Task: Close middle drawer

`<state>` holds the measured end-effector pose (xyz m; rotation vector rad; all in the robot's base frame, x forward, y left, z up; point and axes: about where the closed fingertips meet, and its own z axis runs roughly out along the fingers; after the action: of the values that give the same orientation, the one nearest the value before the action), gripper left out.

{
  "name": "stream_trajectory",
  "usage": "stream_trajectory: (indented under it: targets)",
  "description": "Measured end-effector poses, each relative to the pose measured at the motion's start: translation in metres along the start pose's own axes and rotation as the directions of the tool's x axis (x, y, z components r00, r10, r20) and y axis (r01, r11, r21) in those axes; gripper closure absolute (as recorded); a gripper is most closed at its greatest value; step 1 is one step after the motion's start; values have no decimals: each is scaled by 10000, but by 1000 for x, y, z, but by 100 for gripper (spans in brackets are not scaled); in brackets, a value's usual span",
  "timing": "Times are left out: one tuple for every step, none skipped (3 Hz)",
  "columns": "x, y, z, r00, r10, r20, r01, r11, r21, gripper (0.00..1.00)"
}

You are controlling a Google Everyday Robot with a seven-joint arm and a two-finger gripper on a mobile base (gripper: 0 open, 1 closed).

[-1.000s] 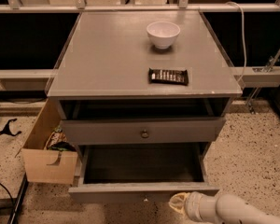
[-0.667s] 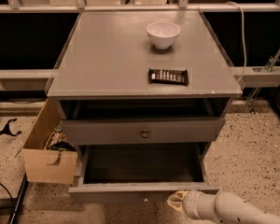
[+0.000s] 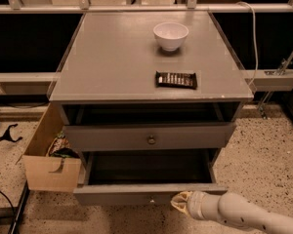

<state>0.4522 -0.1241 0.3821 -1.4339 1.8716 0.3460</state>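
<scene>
Hand (image 3: pixel 181 202) sits at the front of the open middle drawer (image 3: pixel 122 195).

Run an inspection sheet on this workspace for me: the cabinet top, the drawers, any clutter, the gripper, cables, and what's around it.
Surface: grey cabinet top holds a white bowl and a dark snack bar, set apart from each other.
Job's things: middle drawer pulled well out, dark inside, not yet closed; top drawer above it slightly out.
Clutter: open cardboard box on the floor against the cabinet's side, items inside.
Gripper: gripper low at the middle drawer's front, just beside its knob; contact cannot be confirmed.
Cables: white cable hanging beside the cabinet.
Surroundings: speckled floor; dark shelving behind.
</scene>
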Motion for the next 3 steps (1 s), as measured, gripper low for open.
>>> stream_trajectory:
  targets:
    - [-20,-29,34,9989,-410,-209,407,9991,-119,100]
    - [-20,-29,34,9989,-410,-208,408,9991,-117,100]
    - [-23,-43,46,9986,-535,-44,536,9983,238,100]
